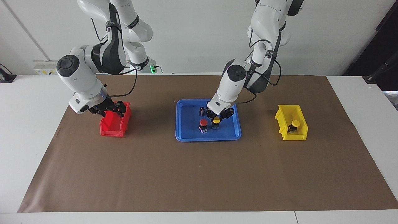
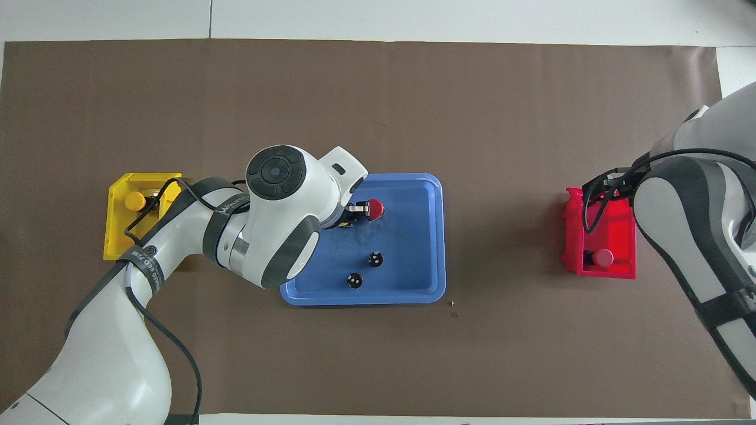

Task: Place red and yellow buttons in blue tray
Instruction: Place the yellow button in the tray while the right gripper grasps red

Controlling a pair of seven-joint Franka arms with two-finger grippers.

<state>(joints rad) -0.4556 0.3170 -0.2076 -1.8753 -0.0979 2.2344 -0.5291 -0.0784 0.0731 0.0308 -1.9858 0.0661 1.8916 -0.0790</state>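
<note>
Standing in the blue tray are two capped buttons, a red button and a yellow button, side by side near the tray's middle. The left gripper is down on that yellow button, its fingers shut on the cap, with the button's black base at or near the tray floor (whether it rests there or hangs just clear cannot be told). Two dark cylinders stand in the same tray, nearer to the robots than the capped pair; from overhead both show in full, while the facing view shows only one, partly hidden by the left arm. A second red button sits in the red bin, at the end of that bin nearest the robots; the facing view hides it under the right arm's hand. The right gripper hangs over that bin, just above its rim, and holds nothing visible; its fingers are well apart. A second yellow button sits in the yellow bin, toward the left arm's end of the table. Both bins and the tray rest on a brown mat, the tray between the bins and well apart from each.
</note>
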